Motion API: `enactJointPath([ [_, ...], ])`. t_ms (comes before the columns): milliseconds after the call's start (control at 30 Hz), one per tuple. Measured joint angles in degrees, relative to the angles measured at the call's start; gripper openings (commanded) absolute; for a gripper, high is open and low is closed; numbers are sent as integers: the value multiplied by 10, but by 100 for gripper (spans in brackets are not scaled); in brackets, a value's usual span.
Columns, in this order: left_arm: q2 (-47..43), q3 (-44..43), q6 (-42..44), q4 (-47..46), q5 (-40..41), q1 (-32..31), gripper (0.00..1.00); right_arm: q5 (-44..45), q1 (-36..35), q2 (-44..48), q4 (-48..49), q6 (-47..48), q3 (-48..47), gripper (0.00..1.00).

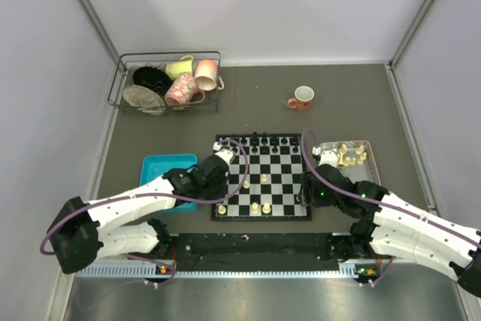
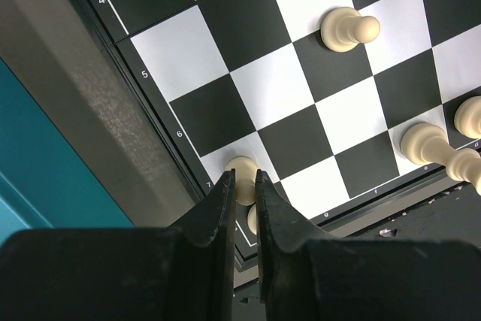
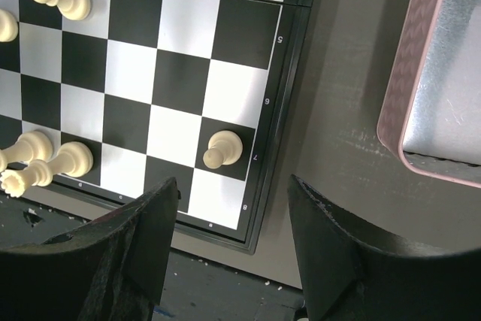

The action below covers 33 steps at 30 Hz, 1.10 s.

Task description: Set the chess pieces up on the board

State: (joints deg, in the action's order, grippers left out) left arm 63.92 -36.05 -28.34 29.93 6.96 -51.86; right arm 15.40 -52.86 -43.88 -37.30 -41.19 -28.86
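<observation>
White walls close in a dull grey-brown worktop (image 1: 338, 110). The chessboard (image 1: 278, 180) lies flat by the middle of its near edge. A blue tray (image 1: 158, 167) sits just off the board's left side and a pink-rimmed metal tray (image 1: 359, 173) just off its right. Black chess figures (image 1: 259, 140) line the board's far row. A few cream chess pieces (image 1: 261, 207) stand on the near rows, and more lie heaped at the far end of the pink-rimmed tray.

The left hand (image 1: 220, 199) is at the board's near-left corner, clenched on a cream pawn (image 2: 242, 177). In the left wrist view its fingers (image 2: 218, 216) stand at a narrow slit with the pawn's head between them. The base is over the white square beside the edge mark 7; whether it touches the square I cannot tell.

The right hand (image 3: 233, 184) hangs released over the board's near-right corner, fingers wide apart and holding nothing. Between them an edge pawn (image 3: 223, 148) stands upright on a black square against the right border.

Toward the worktop's far-left corner a wire dish rack (image 1: 120, 95) holds mugs and plates. A red mug (image 1: 301, 98) stands alone nearer the far edge, right of the middle.
</observation>
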Motion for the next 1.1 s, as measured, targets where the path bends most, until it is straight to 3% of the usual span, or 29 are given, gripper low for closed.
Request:
enactJointPath([
  [1100,-1,0,3,-4,-1,0,34,0,0,-1,0,0,0,61],
])
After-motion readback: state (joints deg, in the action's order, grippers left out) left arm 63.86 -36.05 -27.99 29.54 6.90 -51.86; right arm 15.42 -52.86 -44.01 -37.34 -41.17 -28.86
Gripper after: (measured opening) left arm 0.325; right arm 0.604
